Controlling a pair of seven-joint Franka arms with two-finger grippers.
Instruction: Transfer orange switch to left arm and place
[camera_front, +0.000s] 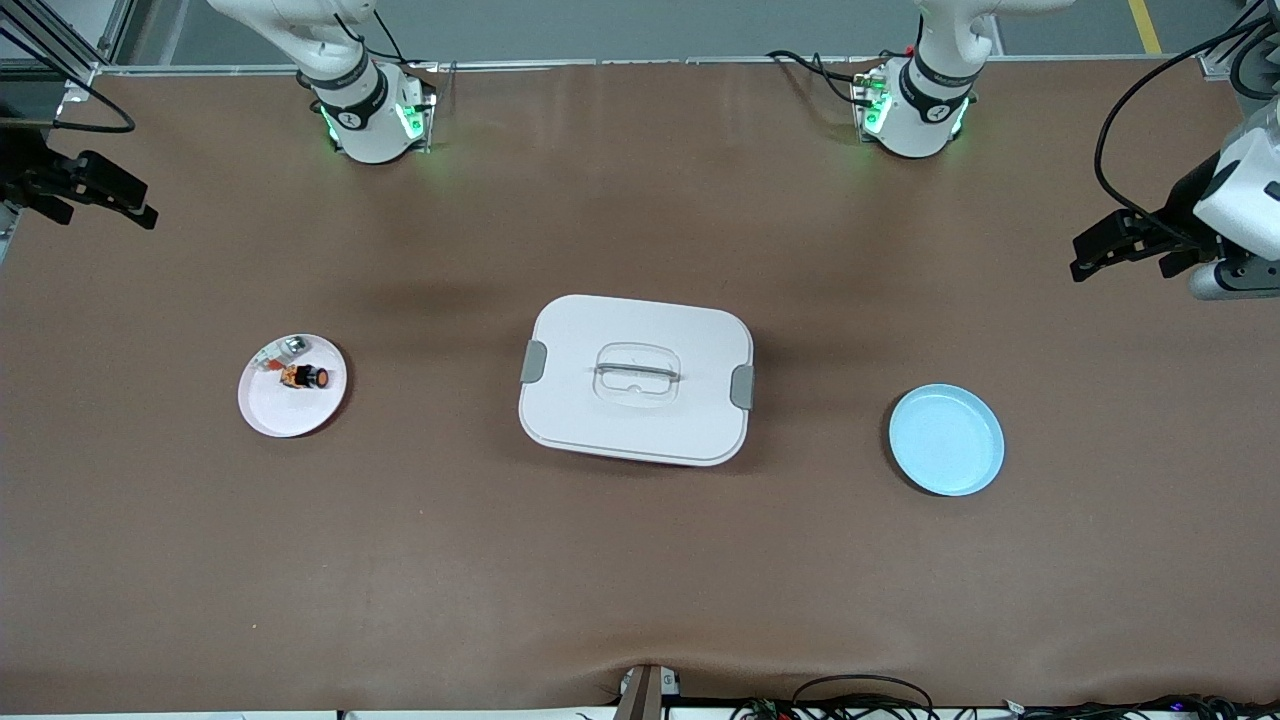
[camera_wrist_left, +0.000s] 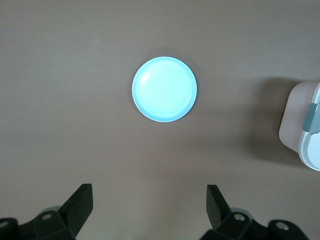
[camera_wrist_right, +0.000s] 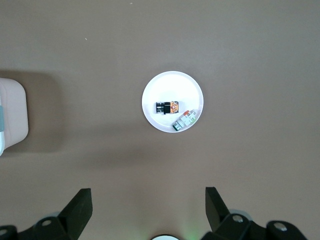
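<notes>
The orange switch lies on a white plate toward the right arm's end of the table. It also shows in the right wrist view on that plate. The white lidded box stands at the table's middle, and its corners show in both wrist views. My right gripper is open and empty, high over the table's right-arm end. My left gripper is open and empty, high over the left-arm end.
A small silver-and-red item lies on the white plate beside the switch. An empty light blue plate lies toward the left arm's end. Brown table surface surrounds the box.
</notes>
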